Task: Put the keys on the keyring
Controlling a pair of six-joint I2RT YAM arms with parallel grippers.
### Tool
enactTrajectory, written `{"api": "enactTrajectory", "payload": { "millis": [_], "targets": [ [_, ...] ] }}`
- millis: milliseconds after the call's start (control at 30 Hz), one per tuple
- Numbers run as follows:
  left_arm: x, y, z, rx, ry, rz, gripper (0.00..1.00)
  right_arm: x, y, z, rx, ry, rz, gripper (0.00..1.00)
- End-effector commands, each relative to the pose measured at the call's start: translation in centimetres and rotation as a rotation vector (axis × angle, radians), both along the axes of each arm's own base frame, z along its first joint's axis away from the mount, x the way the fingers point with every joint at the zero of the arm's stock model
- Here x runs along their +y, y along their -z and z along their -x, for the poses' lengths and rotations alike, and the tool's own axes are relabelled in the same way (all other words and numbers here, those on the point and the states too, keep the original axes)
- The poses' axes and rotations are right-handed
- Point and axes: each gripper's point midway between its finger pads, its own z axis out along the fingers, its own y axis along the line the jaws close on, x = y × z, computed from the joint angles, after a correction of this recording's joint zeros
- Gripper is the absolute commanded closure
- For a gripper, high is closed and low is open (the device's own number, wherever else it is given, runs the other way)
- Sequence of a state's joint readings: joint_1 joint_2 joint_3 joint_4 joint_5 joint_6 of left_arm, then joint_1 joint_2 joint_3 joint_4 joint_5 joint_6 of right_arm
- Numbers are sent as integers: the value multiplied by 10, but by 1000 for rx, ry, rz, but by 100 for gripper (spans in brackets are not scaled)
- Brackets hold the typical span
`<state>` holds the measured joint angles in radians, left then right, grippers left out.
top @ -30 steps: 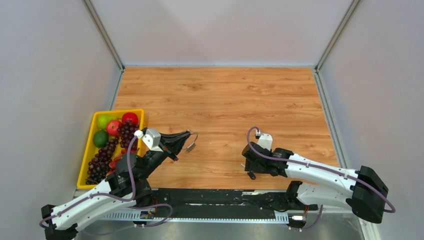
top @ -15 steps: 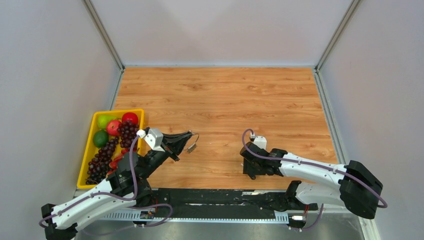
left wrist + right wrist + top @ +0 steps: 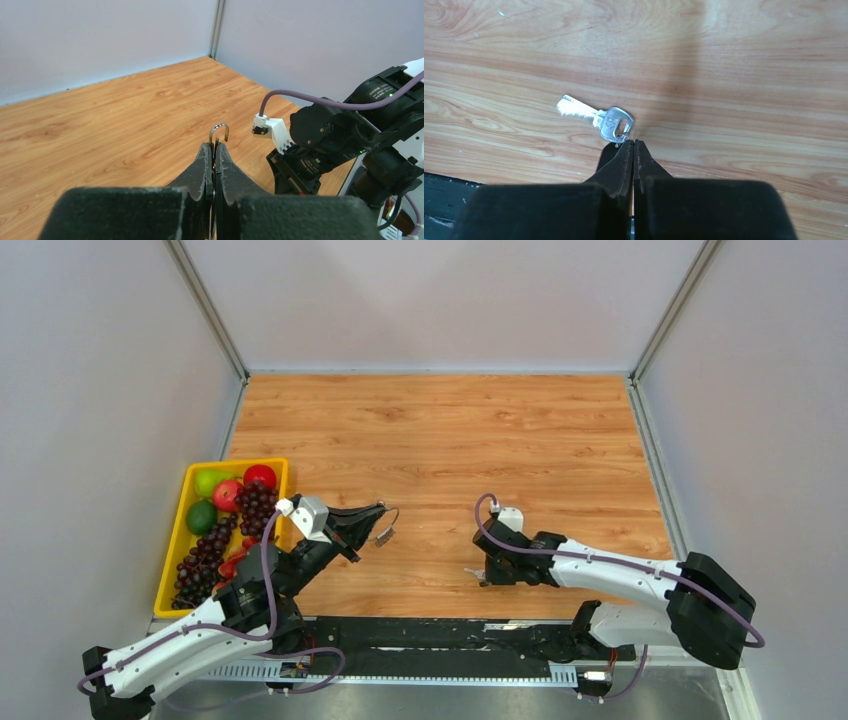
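Observation:
My left gripper is shut on the keyring, held above the table. A short arc of its silver wire pokes out past the fingertips, and a small silver block hangs below it. My right gripper is shut low over the table near the front edge. Its tips touch the head of a silver key, whose blade points left. Whether the key is pinched I cannot tell. A black piece shows beside the left finger, mostly hidden.
A yellow tray with grapes, apples and limes stands at the left edge beside my left arm. Grey walls close the table on three sides. The right arm's wrist fills the right of the left wrist view.
My right gripper has slid left along the front of the table and shut its jaws at the silver key. The left gripper has kept still with the keyring.

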<state>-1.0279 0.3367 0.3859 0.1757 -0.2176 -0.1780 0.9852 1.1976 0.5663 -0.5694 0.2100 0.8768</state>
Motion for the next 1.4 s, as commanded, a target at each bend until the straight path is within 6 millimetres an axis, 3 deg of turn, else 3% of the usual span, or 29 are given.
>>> {"api": "enactTrajectory", "payload": {
  "millis": [0,267,400,700,933,1200,1367],
  "targets": [
    [1,-23,4,-27,13,61,100,19,-27,-15,-65,-27,-56,100],
    [5,-23,2,-25,-7,65,100,36,-82,-44,-210,-29,-104,100],
    [7,-23,2,-25,-10,67,100,38,-95,-52,-253,-29,-101,100],
    [7,-22,3,-22,-9,69,100,31,-93,-50,-260,-50,-69,100],
    [7,-21,2,-21,-9,69,100,20,-58,-43,-241,-26,56,100],
    [5,-19,2,-16,-8,61,100,41,-40,-34,-226,-84,71,100],
    [5,-18,1,-14,-8,59,100,52,-43,-28,-247,-119,57,100]
  ]
}}
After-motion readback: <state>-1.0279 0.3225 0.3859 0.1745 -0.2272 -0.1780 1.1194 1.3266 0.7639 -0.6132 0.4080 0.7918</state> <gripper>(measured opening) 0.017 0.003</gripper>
